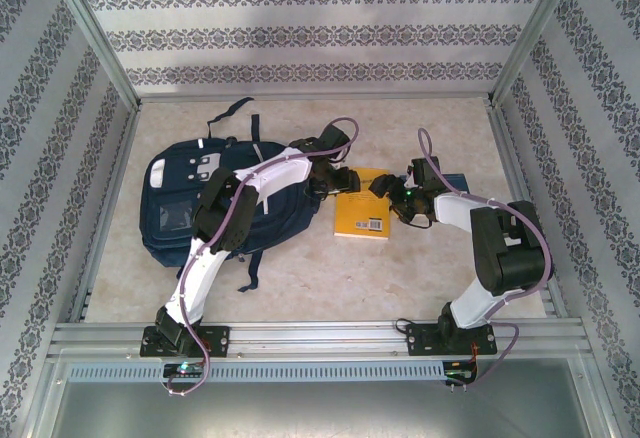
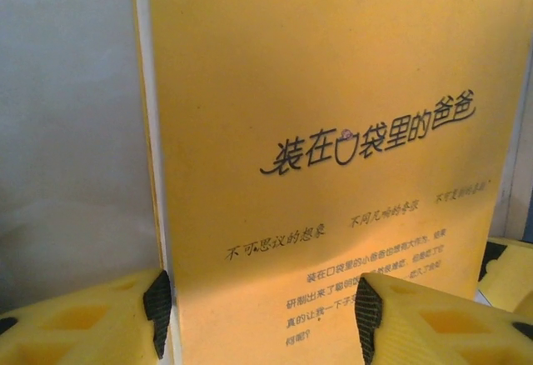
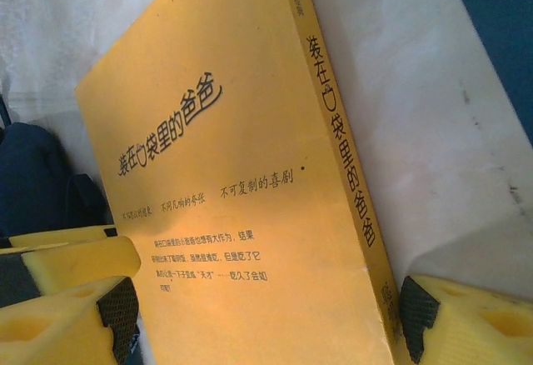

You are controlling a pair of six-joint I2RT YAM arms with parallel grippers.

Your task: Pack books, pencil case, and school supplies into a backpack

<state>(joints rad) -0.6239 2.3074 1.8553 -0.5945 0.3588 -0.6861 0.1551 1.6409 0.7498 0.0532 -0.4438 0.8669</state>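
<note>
The orange-yellow paperback [image 1: 362,216] lies flat on the table, just right of the dark navy backpack [image 1: 190,203]. My left gripper [image 1: 338,182] is at the book's far left corner and my right gripper [image 1: 388,190] is at its far right corner. In the left wrist view the left gripper [image 2: 262,311] is open: one pad [image 2: 156,302] sits beside the page edge and the other is over the cover [image 2: 333,132]. In the right wrist view the right gripper [image 3: 266,323] is open and straddles the book [image 3: 250,215], with its spine next to the right pad [image 3: 416,323].
A thin dark navy book [image 1: 455,180] lies behind the right gripper and appears as a blue corner [image 3: 500,32] in the right wrist view. The backpack's fabric [image 3: 33,182] is close on the left there. Metal frame rails [image 1: 320,336] and patterned walls enclose the table.
</note>
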